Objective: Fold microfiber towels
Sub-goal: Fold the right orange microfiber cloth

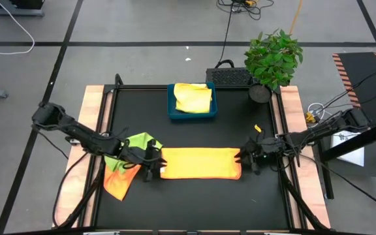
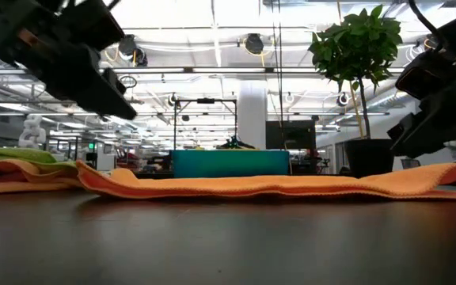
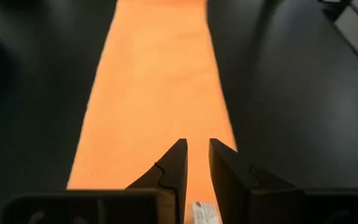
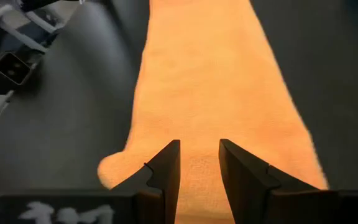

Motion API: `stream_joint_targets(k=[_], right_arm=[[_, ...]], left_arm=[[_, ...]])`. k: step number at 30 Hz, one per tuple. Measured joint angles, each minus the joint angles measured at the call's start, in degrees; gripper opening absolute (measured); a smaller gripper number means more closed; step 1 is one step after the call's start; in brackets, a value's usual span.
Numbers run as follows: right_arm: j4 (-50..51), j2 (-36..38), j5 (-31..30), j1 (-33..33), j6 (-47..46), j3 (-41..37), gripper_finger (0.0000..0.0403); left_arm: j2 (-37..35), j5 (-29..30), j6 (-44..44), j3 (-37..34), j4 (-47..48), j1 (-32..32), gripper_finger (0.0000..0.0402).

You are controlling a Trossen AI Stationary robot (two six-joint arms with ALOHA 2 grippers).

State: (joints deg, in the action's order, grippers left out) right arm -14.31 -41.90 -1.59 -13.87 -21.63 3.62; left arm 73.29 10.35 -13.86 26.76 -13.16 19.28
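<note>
High view gives us the black work table (image 1: 194,196) with its pale wooden side rails, and on it, largest of the cloths, a long orange microfiber towel (image 1: 200,162) lying flat as a band across the middle, a little toward the front edge. We read that shape as one fold made, the band stretched between our two arms so both ends can be reached at once.

Against the back edge sits a rigid blue rectangular tray (image 1: 192,109) with a yellow microfiber towel (image 1: 193,97) lying folded in it; we take this as the place for finished pieces, though we cannot be sure. Near the front left corner a lime green microfiber towel (image 1: 138,143) lies heaped on a second orange microfiber towel (image 1: 121,183), likely waiting their turn. A leafy green potted plant (image 1: 272,57) stands at the back right corner.

Our left gripper (image 1: 150,163) sits at the band's left end and our right gripper (image 1: 248,158) at its right end. In each wrist view the fingers stand slightly apart just over the cloth, with nothing pinched between them, so we judge both ends are let go and the next fold is not yet begun.
</note>
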Motion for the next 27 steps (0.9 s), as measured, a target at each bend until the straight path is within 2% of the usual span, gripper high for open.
stream_joint_targets(k=[8,13,17,20,24,27], right_arm=[[2.3,-1.9,-3.1,0.4,1.3,0.0,0.0104],[7.1,-5.6,-5.9,0.4,0.0,0.0,0.0104],[5.8,-7.9,-7.5,0.4,-0.1,0.0,0.0104],[4.8,-8.3,-10.1,0.9,-0.3,0.0,0.0104],[4.7,-8.3,-16.5,2.7,-2.1,0.0,0.0104],[4.6,-8.3,-17.9,4.7,-2.1,0.0,0.0104]], left_arm=[[9.3,-1.3,3.5,0.0,-14.9,-2.8,0.0067],[15.5,-1.4,0.8,0.0,-18.8,-4.6,0.0067],[19.4,-2.1,-0.4,0.0,-20.9,-5.8,0.0067],[20.8,-3.7,-0.9,0.0,-21.5,-6.5,0.0067],[20.9,-4.4,-1.9,0.2,-21.5,-6.9,0.0067],[20.2,-4.6,-1.8,1.6,-21.3,-6.8,0.0067]])
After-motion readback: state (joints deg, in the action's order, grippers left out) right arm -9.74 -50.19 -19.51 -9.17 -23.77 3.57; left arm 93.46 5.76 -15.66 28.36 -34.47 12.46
